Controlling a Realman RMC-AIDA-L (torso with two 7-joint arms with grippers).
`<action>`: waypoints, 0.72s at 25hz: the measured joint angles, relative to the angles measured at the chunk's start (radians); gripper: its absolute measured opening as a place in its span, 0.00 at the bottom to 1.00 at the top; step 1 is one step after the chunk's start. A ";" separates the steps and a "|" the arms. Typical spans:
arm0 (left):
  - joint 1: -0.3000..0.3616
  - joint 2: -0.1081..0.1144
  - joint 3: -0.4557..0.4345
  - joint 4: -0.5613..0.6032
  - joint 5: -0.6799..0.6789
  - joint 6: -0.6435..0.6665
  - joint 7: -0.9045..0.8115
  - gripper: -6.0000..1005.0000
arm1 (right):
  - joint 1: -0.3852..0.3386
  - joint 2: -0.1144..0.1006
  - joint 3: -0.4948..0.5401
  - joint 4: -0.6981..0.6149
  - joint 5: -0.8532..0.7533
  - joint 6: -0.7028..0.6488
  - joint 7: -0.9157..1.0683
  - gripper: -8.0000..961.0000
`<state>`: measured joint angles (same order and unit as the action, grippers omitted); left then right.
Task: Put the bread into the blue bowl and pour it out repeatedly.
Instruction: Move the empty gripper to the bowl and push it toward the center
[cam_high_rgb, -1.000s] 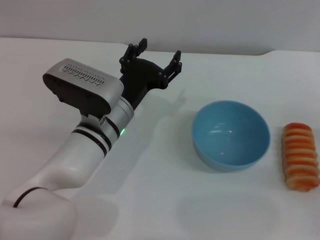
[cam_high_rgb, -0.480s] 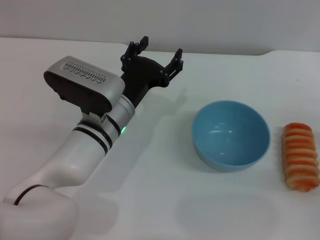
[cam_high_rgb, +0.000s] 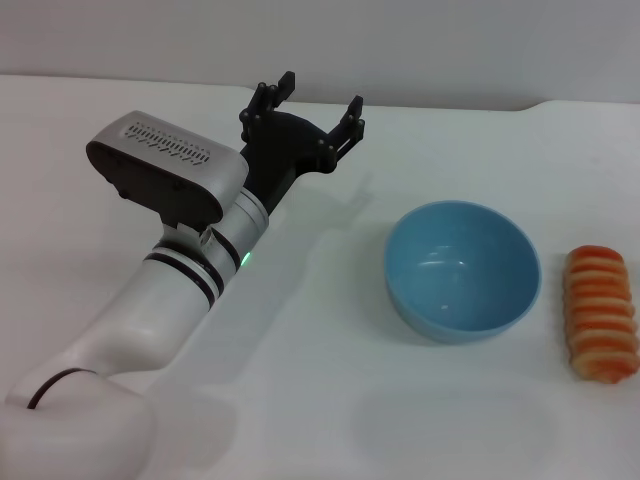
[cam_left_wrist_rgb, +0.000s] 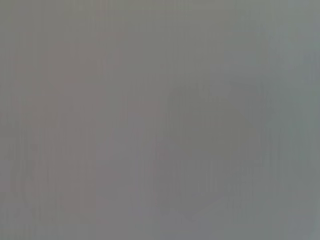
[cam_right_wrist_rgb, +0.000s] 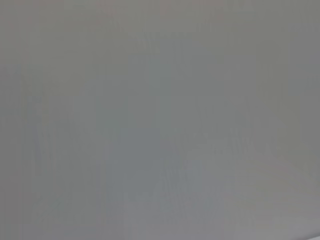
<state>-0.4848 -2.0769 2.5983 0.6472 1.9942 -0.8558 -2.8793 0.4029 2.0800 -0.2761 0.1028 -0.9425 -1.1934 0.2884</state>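
The left gripper (cam_high_rgb: 312, 103) hovers spread and empty, well left of the blue bowl (cam_high_rgb: 462, 270) — the bowl holds nothing, and the bread (cam_high_rgb: 600, 313) lies on the table just beside the bowl's right. Loading looks unstarted; next, something must reach the bread.

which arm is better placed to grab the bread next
Probably the right. The bread lies on the robot's right, beyond the blue bowl. The left gripper is open and empty but far on the other side of the bowl. The right arm is out of view, so this is a guess.
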 joint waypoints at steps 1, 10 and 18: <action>0.000 0.000 0.000 0.000 0.000 0.000 0.000 0.83 | 0.000 0.000 0.000 0.000 0.000 0.000 0.000 0.67; 0.005 0.000 0.006 0.000 0.000 0.000 0.000 0.83 | 0.003 -0.001 -0.002 0.000 -0.002 0.000 0.000 0.67; 0.008 0.000 0.005 0.000 0.000 0.000 0.000 0.83 | 0.007 -0.001 -0.004 0.000 -0.002 0.000 0.000 0.67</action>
<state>-0.4772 -2.0770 2.6030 0.6473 1.9942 -0.8560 -2.8793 0.4096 2.0786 -0.2798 0.1027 -0.9449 -1.1936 0.2884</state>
